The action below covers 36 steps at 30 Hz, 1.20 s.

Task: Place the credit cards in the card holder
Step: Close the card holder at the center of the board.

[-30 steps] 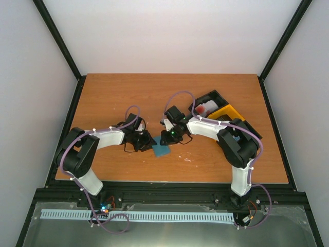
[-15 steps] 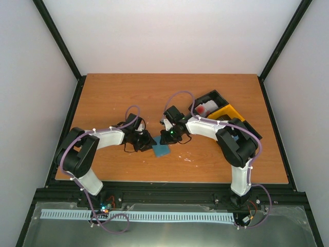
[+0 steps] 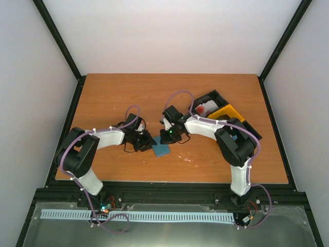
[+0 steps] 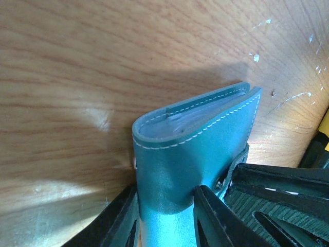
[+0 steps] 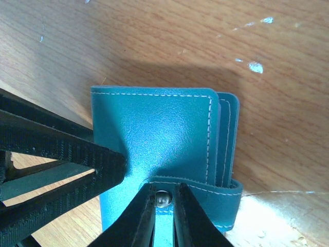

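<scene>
The right gripper has edged a touch toward nine o'clock, its fingers nipped on the snap tab of the card holder, which lies folded mid-table; the left gripper, at its ten o'clock, clamps the holder's body, nearer arm for bracing

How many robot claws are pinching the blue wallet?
2. The left gripper clamps one edge of the wallet; the right gripper nips its snap tab.

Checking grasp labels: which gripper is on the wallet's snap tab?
The right gripper: its fingertips pinch the snap tab of the card holder. The left gripper clamps the holder's folded body instead.
</scene>
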Motion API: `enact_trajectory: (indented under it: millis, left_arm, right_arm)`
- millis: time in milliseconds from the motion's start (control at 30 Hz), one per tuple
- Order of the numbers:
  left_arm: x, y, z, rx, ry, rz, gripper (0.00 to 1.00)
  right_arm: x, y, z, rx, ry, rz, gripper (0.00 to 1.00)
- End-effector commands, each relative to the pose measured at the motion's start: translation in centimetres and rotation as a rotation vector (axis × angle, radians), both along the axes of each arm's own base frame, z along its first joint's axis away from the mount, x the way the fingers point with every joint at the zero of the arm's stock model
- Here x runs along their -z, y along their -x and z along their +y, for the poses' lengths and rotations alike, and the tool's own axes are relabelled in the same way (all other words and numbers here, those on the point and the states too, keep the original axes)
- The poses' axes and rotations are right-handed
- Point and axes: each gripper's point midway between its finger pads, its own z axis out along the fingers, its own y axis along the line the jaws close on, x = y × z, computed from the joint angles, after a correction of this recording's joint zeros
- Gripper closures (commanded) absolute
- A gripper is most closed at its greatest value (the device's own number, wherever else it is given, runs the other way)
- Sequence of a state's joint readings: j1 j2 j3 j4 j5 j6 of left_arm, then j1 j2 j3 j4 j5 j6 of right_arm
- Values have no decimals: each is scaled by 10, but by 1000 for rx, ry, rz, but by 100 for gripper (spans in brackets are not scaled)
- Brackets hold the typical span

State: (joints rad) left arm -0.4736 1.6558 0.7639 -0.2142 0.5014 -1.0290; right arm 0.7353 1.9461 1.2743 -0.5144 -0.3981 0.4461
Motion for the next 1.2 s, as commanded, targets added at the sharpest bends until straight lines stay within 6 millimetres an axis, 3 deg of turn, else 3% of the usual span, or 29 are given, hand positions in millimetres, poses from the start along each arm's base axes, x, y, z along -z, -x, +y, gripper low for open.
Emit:
enact_trajectory:
  millis: [0, 367, 833, 900, 967, 1033, 1100, 1167]
  left_arm:
    - [29, 16, 14, 1, -100, 66, 69]
    - [31, 18, 14, 4, -103, 68, 69]
    - [33, 17, 13, 7, -101, 73, 69]
    - [32, 17, 13, 7, -101, 69, 70]
    - [29, 15, 13, 7, -101, 56, 69]
    - [18, 7, 14, 13, -109, 8, 68]
    - [-5, -8, 11, 25, -110, -85, 65]
    - [-34, -23, 12, 31, -119, -200, 58]
  right_arm:
    - [20, 4, -4, -2, 91, 7, 89]
    - [44, 13, -17, -6, 279, 14, 92]
    - [88, 45, -36, -43, 440, 65, 97]
    - [88, 45, -36, -39, 441, 53, 97]
    - [70, 35, -32, -22, 413, -1, 97]
    - [33, 17, -18, -4, 331, -88, 97]
    - [-22, -4, 0, 26, 203, -202, 95]
    - [-76, -21, 4, 74, 103, -303, 89]
